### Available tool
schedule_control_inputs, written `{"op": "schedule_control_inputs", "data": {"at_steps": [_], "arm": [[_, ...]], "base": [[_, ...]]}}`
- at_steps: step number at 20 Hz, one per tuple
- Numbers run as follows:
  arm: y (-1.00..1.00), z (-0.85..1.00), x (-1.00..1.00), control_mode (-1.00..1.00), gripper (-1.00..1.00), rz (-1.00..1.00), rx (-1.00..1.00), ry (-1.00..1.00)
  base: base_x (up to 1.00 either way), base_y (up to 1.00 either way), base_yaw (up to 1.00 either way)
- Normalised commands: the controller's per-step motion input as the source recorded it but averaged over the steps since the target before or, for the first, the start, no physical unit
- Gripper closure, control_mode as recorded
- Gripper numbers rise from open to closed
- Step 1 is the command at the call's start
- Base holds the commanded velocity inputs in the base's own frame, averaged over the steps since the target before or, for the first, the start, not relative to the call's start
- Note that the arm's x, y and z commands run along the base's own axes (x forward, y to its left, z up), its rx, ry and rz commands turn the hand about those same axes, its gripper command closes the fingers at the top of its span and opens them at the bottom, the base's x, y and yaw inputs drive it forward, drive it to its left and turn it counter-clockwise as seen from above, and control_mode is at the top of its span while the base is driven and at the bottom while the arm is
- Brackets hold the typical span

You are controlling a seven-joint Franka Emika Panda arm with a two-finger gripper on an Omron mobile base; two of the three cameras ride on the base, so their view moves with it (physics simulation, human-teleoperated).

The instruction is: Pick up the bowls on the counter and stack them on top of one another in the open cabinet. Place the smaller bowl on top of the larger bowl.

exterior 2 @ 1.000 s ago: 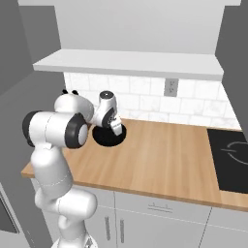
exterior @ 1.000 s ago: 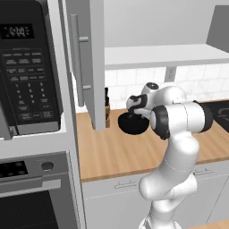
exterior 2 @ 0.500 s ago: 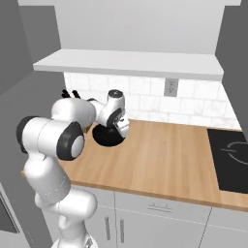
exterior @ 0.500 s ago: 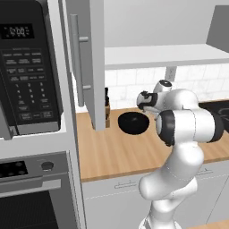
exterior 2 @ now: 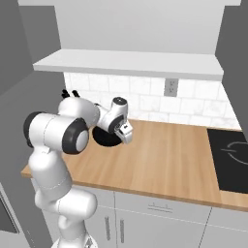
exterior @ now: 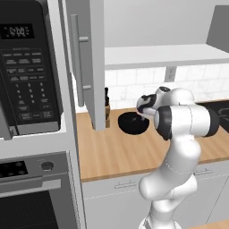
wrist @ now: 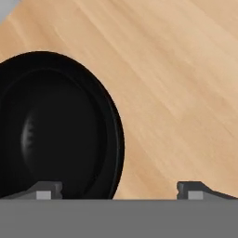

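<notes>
One glossy black bowl (exterior: pixel 131 123) sits on the wood counter (exterior: pixel 116 152) near the open cabinet door (exterior: pixel 91 67). It also appears as the bowl (exterior 2: pixel 106 138) and the bowl (wrist: pixel 56 139). I cannot tell whether it is the wider or the narrower one; the other bowl is out of view. My gripper (wrist: pixel 118 191) is open and hovers low over the bowl's right rim, one fingertip (wrist: pixel 44 190) over the bowl and the other over bare wood. From the base cameras, the gripper (exterior: pixel 142 114) (exterior 2: pixel 125 138) hangs just at the bowl's edge.
The cabinet's white shelf (exterior: pixel 165 56) runs above the counter. A dark block (exterior: pixel 107 107) stands behind the door by the wall. The microwave (exterior: pixel 27 71) and oven are at the left; the black stove (exterior 2: pixel 232 160) lies at the right.
The hand has shifted a little to the right and lower, from above the bowl's middle to its right rim. The forearm has swung along. The bowl has not moved.
</notes>
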Motion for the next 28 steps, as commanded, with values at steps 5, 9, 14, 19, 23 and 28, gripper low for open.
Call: {"op": "schedule_control_inputs", "data": {"at_steps": [5, 9, 14, 19, 23, 28], "arm": [[0.14, -0.43, 0.08, -1.00, -1.00, 0.13, -0.03, 0.05], [0.37, -0.31, 0.31, -1.00, -1.00, 0.05, -0.02, 0.00], [0.22, -0.27, 0.22, -1.00, -1.00, 0.00, 0.00, -0.02], [0.00, -0.01, 0.00, -1.00, 1.00, 0.00, 0.00, -0.02], [0.00, 0.17, -0.12, -1.00, 1.00, 0.00, 0.00, -0.04], [-0.33, 0.53, -0.66, -1.00, 1.00, -0.06, 0.02, -0.11]], "base": [[0.00, 0.00, 0.00], [0.00, 0.00, 0.00], [0.00, 0.00, 0.00], [0.00, 0.00, 0.00], [0.00, 0.00, 0.00], [0.00, 0.00, 0.00]]}}
